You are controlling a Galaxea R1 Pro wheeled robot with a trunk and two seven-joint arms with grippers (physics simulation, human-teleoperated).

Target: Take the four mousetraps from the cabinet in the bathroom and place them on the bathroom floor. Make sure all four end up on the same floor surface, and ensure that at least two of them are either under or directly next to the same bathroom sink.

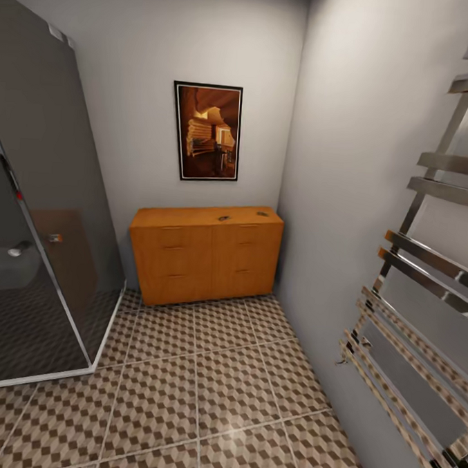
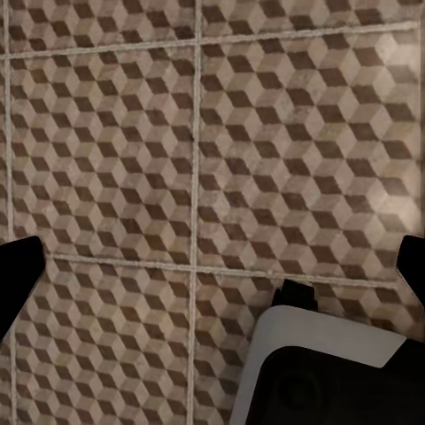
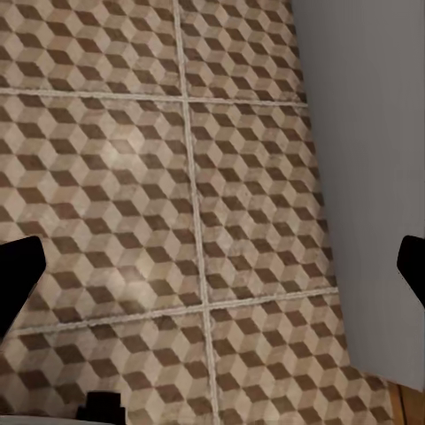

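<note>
The orange-brown cabinet [image 1: 205,256] stands against the far wall, its drawers closed. On its top lie two tiny dark mousetraps, one near the middle [image 1: 223,218] and one toward the right end [image 1: 262,213]. Cube-patterned bathroom floor [image 1: 203,391] stretches from me to the cabinet. My left gripper [image 2: 212,266] hangs open above bare floor tiles [image 2: 133,159], with a dark fingertip [image 2: 18,274] at each side of its wrist view. My right gripper [image 3: 212,266] is open too, over tiles [image 3: 106,177] beside the wall. The sink is out of view.
A glass shower enclosure [image 1: 40,236] fills the left side, with a white rim at its base. A chrome towel rail [image 1: 423,315] juts from the right wall [image 3: 372,133]. A framed picture [image 1: 206,132] hangs above the cabinet. Part of my white and black body [image 2: 328,372] shows below the left gripper.
</note>
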